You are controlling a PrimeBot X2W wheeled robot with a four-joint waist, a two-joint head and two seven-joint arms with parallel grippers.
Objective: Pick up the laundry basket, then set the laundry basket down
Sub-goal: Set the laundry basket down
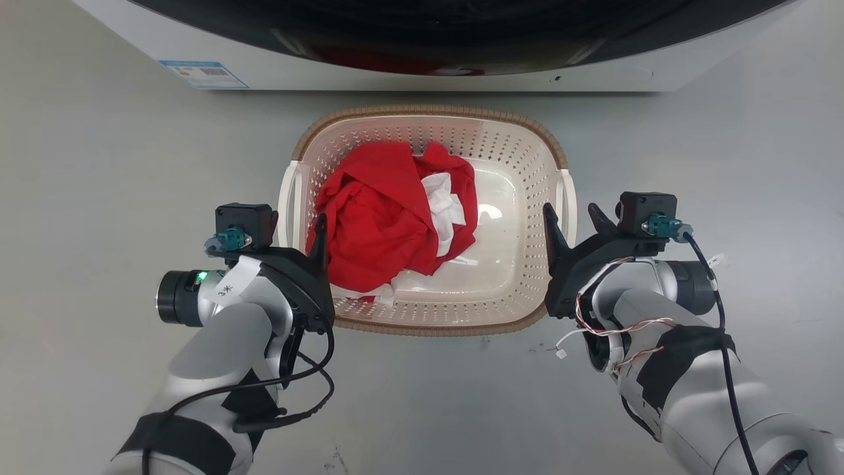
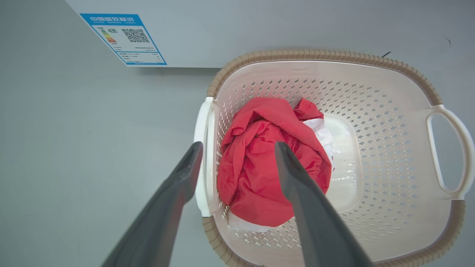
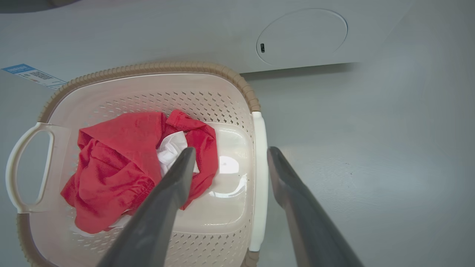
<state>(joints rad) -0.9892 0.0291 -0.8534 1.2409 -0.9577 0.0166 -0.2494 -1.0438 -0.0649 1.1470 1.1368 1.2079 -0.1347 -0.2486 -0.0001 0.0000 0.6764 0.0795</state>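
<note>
Item: laundry basket (image 1: 428, 111), on floor (image 1: 132, 165) just before washer (image 1: 395, 76). The left claw (image 2: 238, 148) and right claw (image 3: 231, 150) are both spread, straddling 2 white handles (image 1: 288, 204), ungripped. Risk: uneven closure could tilt basket, spilling red garment (image 1: 382, 218).

I count one laundry basket (image 1: 514, 152) with two white handles (image 1: 288, 204), one red garment (image 1: 376, 218), white cloth (image 1: 443, 206) of uncertain count, one washer (image 1: 395, 76), one blue label (image 1: 203, 74), and two grippers, left gripper (image 2: 238, 148) and right gripper (image 3: 231, 150), two dark fingers (image 2: 297, 185) each.
</note>
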